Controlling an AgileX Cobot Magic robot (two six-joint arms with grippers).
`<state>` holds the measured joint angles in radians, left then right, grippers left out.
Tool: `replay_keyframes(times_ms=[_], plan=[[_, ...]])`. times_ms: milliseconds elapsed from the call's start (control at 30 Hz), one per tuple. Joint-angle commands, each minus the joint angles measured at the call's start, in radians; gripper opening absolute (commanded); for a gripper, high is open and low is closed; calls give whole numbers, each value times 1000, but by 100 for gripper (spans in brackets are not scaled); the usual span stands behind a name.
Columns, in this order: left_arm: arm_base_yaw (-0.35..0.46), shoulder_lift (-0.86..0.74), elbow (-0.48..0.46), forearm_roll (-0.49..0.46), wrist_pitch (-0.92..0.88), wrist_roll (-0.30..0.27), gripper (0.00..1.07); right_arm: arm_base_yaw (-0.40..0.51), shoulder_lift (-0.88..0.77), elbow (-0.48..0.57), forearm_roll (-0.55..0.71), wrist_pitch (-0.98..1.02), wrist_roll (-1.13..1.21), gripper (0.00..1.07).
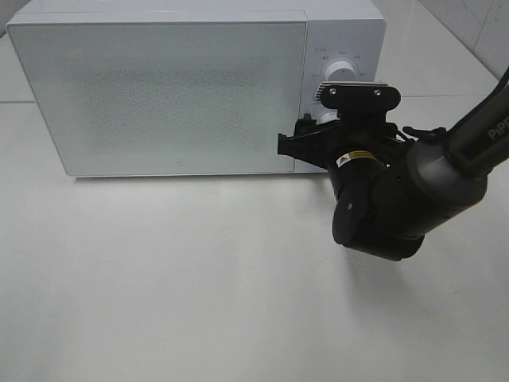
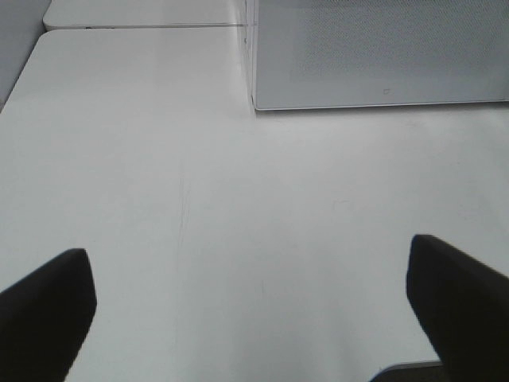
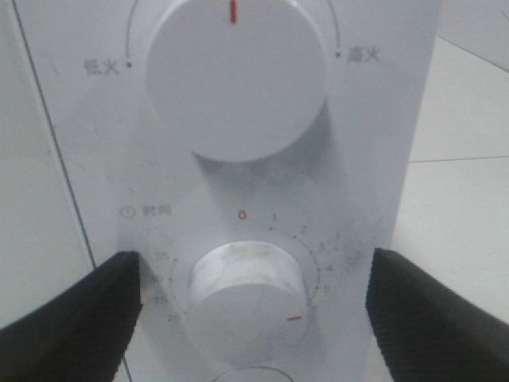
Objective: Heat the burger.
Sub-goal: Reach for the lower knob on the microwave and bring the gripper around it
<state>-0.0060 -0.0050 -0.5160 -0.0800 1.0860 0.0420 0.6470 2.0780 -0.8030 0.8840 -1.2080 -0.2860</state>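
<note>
My right pincer (image 3: pixel 253 274) is released, its fingers flanking the timer knob (image 3: pixel 246 310) without touching it, just below the power knob (image 3: pixel 237 76) on the microwave (image 1: pixel 350 32). My left pincer (image 2: pixel 250 278) gapes above the table (image 2: pixel 159 175). The door (image 1: pixel 159 87) is shut, and I cannot see the burger.

Microwave (image 1: pixel 334 24) is all white, and the door (image 1: pixel 159 87) has a fine grey dot speckle. Top knob (image 3: pixel 235 76) is white with a red tick. Timer knob (image 3: pixel 248 298) is white with a red dash and a red 0 above. Tabletop (image 1: pixel 159 278) is white. Left pincer (image 2: pixel 254 318) and right pincer (image 3: pixel 254 318) are black. Arm (image 1: pixel 398 199) is black with a tiny yellow label (image 1: pixel 359 155).
</note>
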Motion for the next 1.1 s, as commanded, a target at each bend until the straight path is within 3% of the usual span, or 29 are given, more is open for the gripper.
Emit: replay_keyframes(times_ms=[33, 267, 633, 800, 867, 933, 967, 1100], plan=[[2, -15, 0, -11, -13, -4, 98, -7, 0, -13, 28, -135, -12, 75], [2, -15, 0, -11, -13, -4, 98, -7, 0, -13, 28, -135, -12, 74], [2, -15, 0, -11, -13, -4, 98, -7, 0, -13, 28, -142, -19, 61], [2, -15, 0, -11, -13, -4, 98, -7, 0, -18, 25, -138, -42, 46], [2, -15, 0, -11, -13, -4, 98, -7, 0, -18, 24, -124, -40, 30], [2, -15, 0, -11, -13, -4, 98, -7, 0, -18, 24, -119, -40, 25], [2, -15, 0, -11, -13, -4, 98, -4, 0, -18, 24, -118, -40, 16], [2, -15, 0, -11, -13, -4, 98, -3, 0, -18, 24, -117, -40, 7]])
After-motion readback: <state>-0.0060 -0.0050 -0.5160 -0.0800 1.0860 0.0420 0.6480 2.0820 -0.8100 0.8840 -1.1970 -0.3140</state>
